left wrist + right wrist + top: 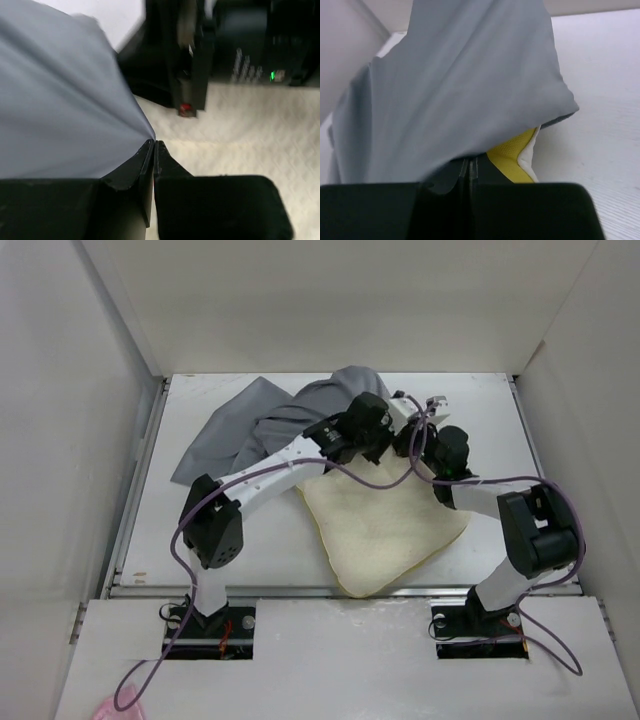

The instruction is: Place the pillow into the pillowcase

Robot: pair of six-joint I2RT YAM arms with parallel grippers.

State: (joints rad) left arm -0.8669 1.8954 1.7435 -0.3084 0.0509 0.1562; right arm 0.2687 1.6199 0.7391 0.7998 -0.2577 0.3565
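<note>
**Both claws pinched onto the pillowcase, one pillow corner covered**

From the top view, the pillow [385,530] is seen laid flat on the white desk [500,420], turned cornerwise. One corner is pointed at 6 o'clock, right by the desk's near edge, and the opposite corner at 12 o'clock is covered up. Most of the cream surface is left bare.

The pillowcase [250,430] is bunched up and wrinkly at roughly 10 to 11 o'clock from the pillow. One end is pulled up into a peak over that far corner.

The left claw [153,147] is clamped tight, with an edge of the grey cloth pinched right at the tips. In the left wrist view the fabric is fanned out from there toward 10 o'clock, and the cream pillow is seen underneath at 3 o'clock. The other arm [190,55] is caught at 12 o'clock, a bit blurred, with a red dot and a small green light on it.

The right claw [469,165] is closed down on the pillowcase too, and the cloth is tented up above it. The pillow's bright yellow edge is seen poking out just beside the tips at about 2 o'clock. Whether that corner is actually inside the opening or just draped over can't be told.
</note>
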